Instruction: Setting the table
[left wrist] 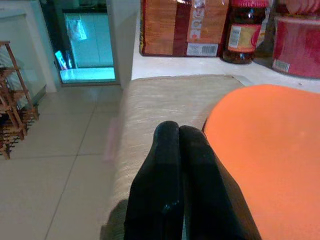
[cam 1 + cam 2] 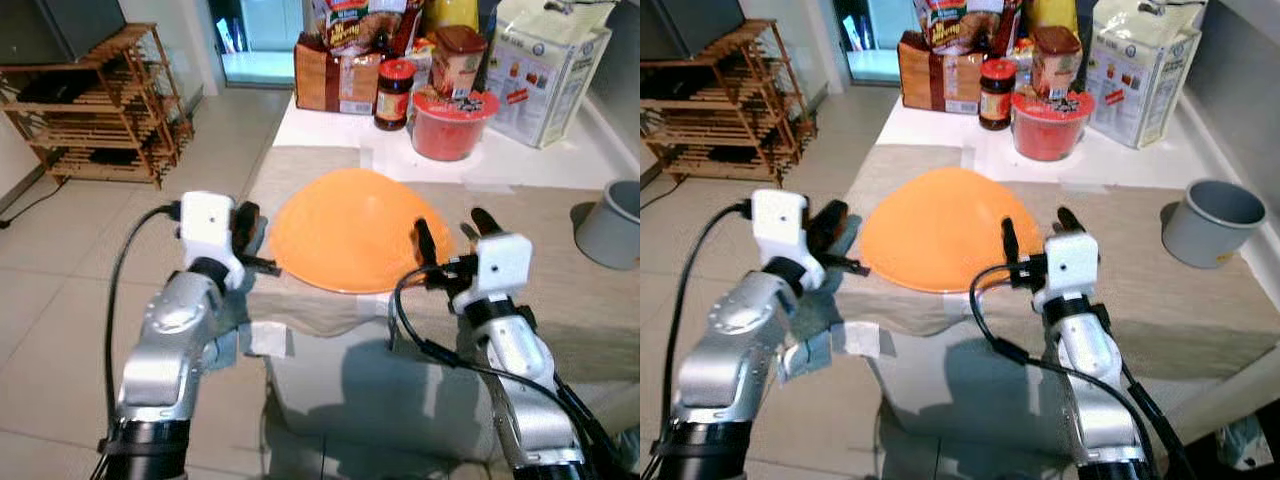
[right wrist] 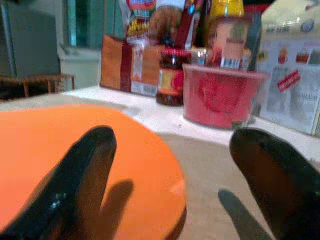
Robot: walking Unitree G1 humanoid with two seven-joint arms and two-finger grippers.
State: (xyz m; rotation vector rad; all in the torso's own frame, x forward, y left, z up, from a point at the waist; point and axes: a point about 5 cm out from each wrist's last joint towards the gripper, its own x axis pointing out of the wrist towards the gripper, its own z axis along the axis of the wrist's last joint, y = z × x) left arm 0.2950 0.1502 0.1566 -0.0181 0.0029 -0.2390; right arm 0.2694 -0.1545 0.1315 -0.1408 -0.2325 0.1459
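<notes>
Lying on the table (image 2: 560,300) cloth, the orange plate (image 2: 355,230) sits between both end effectors: left end effector (image 2: 250,228) pinched closed at its rim, right end effector (image 2: 452,230) spread wide beside it.

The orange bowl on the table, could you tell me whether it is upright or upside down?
Upright: the orange bowl shows its shallow inner face, rim up off the cloth.

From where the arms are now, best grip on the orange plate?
Take the orange plate by its rim, probably at the near right edge where the open right gripper already sits, one finger over the rim. It looks wide, shallow and flat on the beige cloth, so only the edge offers a pinch. The left gripper is shut beside the left rim.
</notes>
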